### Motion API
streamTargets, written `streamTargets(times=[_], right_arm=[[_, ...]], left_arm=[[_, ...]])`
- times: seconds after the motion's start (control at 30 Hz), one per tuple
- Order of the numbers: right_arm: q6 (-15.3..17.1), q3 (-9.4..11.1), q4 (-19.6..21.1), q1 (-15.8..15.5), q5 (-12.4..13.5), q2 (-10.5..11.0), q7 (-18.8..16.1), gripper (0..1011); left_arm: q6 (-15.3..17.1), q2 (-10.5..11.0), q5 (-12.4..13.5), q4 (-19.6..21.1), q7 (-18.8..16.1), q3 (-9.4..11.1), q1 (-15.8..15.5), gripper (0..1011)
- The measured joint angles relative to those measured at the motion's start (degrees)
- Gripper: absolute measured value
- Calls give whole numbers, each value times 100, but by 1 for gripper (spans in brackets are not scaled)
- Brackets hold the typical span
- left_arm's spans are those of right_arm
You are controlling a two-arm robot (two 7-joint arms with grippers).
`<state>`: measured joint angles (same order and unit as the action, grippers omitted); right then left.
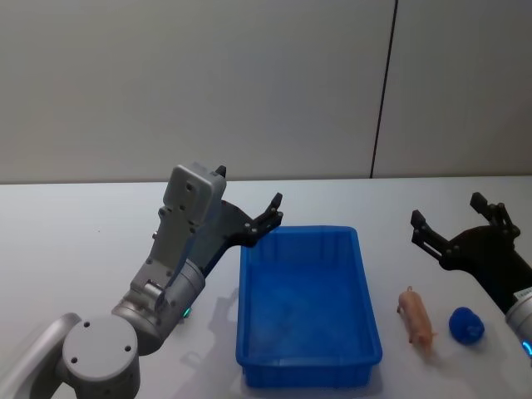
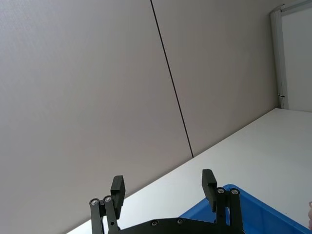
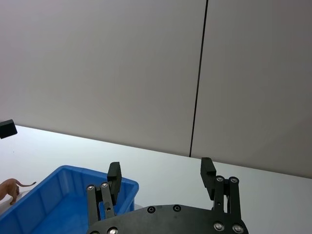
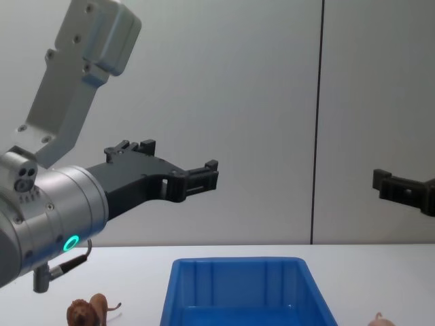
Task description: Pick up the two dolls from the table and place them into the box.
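Note:
The blue box (image 1: 307, 367) sits mid-table. A pale pink doll (image 1: 417, 317) lies on the white table (image 1: 66, 241) just right of it, its tip also visible low in the chest view (image 4: 381, 320). The brown lion doll (image 4: 88, 312) stands left of the box (image 4: 231, 285) and is visible past the box (image 3: 63, 187) as the lion (image 3: 9, 188). My left gripper (image 1: 270, 216) hovers open and empty above the box's far left corner; its fingers (image 2: 117, 187) stand wide apart. My right gripper (image 1: 447, 209) hangs open and empty above the table, beyond the pink doll.
A small round blue object (image 1: 466, 324) lies right of the pink doll, under my right arm. A grey wall with a dark vertical seam (image 1: 382, 91) stands behind the table. In the head view my left arm covers the table left of the box.

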<state>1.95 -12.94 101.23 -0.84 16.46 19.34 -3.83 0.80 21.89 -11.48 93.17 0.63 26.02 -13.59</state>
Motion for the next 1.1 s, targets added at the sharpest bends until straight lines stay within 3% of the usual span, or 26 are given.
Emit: streamTargets(times=[0.67,1.1], right_arm=[[0,17,-4,-13,31,21,-11,1001],[195,324,-120,-181,437,422,-263,1001]], left_arm=[[0,0,0,0,0,0,0,1001],[0,0,0,0,0,0,0,1001]])
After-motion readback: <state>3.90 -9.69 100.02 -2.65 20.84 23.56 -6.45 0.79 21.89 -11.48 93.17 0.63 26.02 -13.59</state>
